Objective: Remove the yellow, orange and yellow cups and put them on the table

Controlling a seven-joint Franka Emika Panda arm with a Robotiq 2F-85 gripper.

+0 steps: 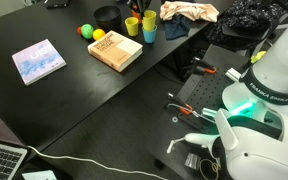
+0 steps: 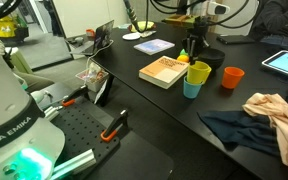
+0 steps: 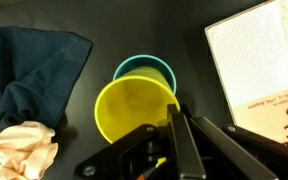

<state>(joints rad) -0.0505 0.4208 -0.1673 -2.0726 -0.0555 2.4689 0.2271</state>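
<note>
A yellow cup point(image 3: 132, 110) sits nested in a blue cup point(image 3: 144, 66); the pair also shows in both exterior views point(image 2: 197, 72) point(image 1: 149, 24). My gripper point(image 3: 174, 112) hangs over them, and its two fingers are closed together at the yellow cup's near rim, which looks pinched between them. It also shows above the cups in an exterior view point(image 2: 198, 45). The orange cup point(image 2: 232, 76) stands alone on the black table point(image 2: 134, 100) beside the pair. I see two yellow cups.
A tan book point(image 2: 164, 70) point(image 3: 259, 70) lies close to the cups. A dark blue cloth point(image 3: 29, 70) and a peach cloth point(image 3: 14, 150) lie on the other side. Small balls point(image 1: 90, 32), a black bowl point(image 1: 106, 14) and a pale blue book point(image 1: 38, 60) lie farther off.
</note>
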